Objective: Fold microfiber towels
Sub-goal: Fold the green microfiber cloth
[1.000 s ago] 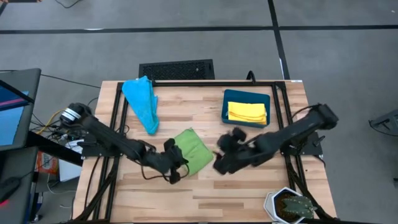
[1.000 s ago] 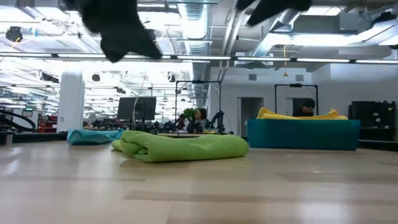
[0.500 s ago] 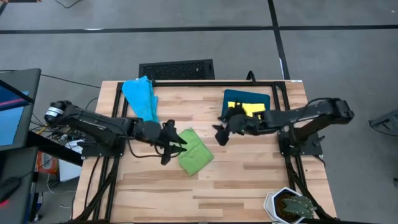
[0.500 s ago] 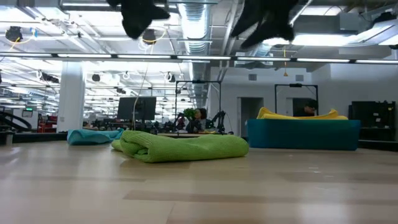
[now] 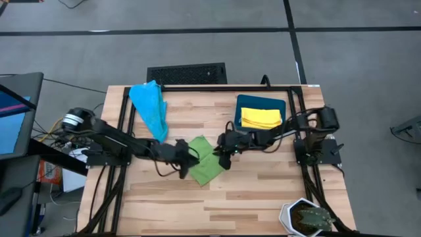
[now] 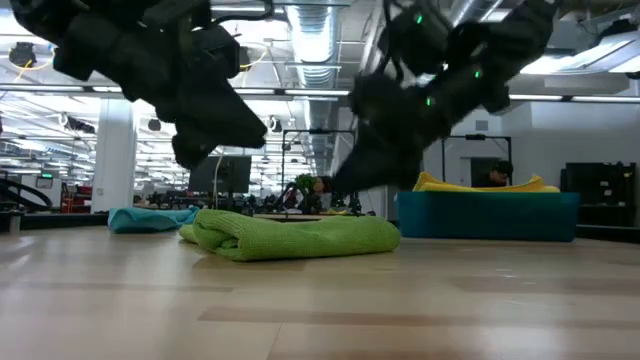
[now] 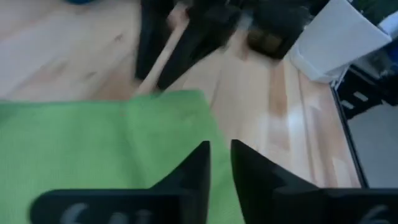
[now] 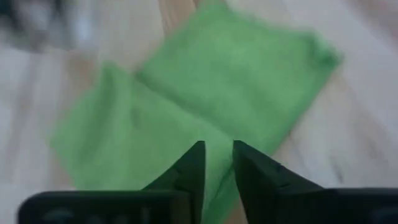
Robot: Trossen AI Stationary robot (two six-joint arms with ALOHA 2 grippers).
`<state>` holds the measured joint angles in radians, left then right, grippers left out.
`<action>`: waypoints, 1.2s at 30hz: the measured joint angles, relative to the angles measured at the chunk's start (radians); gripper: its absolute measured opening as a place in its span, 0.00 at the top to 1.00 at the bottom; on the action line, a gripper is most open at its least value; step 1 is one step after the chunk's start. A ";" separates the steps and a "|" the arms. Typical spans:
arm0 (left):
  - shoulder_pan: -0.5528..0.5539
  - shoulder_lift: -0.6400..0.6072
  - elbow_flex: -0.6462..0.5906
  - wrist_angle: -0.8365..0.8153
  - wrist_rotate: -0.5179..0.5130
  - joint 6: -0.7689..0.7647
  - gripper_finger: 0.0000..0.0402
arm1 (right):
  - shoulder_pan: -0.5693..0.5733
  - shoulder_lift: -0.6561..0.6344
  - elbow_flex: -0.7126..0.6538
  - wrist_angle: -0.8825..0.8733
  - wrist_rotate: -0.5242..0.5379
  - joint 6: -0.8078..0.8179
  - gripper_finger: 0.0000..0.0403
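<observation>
A folded green towel (image 5: 204, 162) lies flat on the wooden table (image 5: 263, 191) near its middle; in the low view the green towel (image 6: 295, 235) is a thick, low bundle. My left gripper (image 5: 189, 160) hangs over its left edge and my right gripper (image 5: 221, 155) over its right edge. In the low view both hang clear above it. Each wrist view shows a narrow gap with nothing in it: left gripper (image 7: 221, 163), right gripper (image 8: 219, 160). A crumpled light blue towel (image 5: 150, 108) lies at the far left. A yellow towel (image 5: 261, 118) rests in the teal bin (image 5: 245, 102).
A white pot with a plant (image 5: 306, 218) stands at the near right corner. A black frame (image 5: 197, 87) borders the table's far edge and sides. Bare wood lies along the near half of the table.
Both grippers have come down toward the green towel. The right one swung from just right of the towel toward the bin, then sank toward the table's left to the towel's right edge. The left one rose, then dropped to the towel's left edge. The towel has kept still.
</observation>
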<state>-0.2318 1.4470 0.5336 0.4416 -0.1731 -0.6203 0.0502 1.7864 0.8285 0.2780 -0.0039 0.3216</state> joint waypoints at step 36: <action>-0.163 0.470 0.444 -0.379 -0.206 -0.284 1.00 | -0.086 -0.109 -0.068 -0.061 -0.081 -0.148 0.95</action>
<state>-0.3946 1.9167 0.9771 0.0628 -0.3793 -0.9040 -0.0360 1.6775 0.7605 0.2170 -0.0852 0.1736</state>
